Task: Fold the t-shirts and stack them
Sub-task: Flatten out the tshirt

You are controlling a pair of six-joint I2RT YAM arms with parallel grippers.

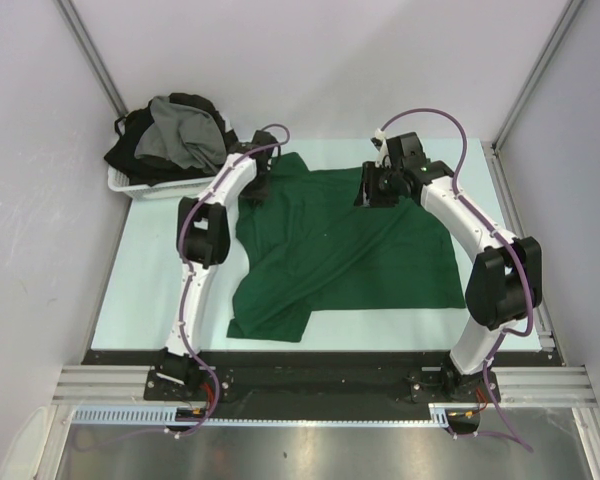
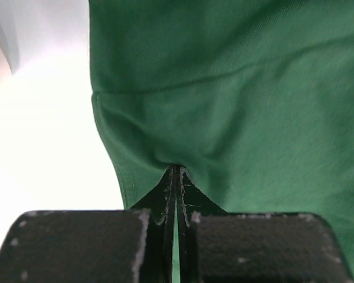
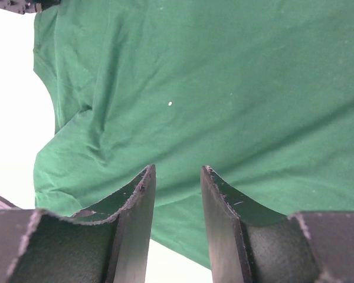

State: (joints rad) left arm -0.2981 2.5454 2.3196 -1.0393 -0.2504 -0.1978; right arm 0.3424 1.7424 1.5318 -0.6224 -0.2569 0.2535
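A dark green t-shirt [image 1: 350, 250] lies spread on the pale table, with its lower left part folded over on itself. At the shirt's far left corner my left gripper [image 1: 259, 187] is shut, and the wrist view shows green cloth [image 2: 236, 100] bunched and pinched at the fingertips [image 2: 176, 169]. My right gripper [image 1: 374, 192] hovers over the shirt's far edge. In its wrist view the right gripper [image 3: 177, 170] is open, with green cloth [image 3: 224, 88] below and nothing between the fingers. A grey t-shirt [image 1: 177, 135] and black t-shirts [image 1: 132, 155] are heaped in the basket.
A white plastic basket [image 1: 120, 184] stands at the back left corner, right beside the left arm's wrist. Bare table [image 1: 145, 280] shows left of the green shirt. Metal frame posts and white walls close in both sides and the back.
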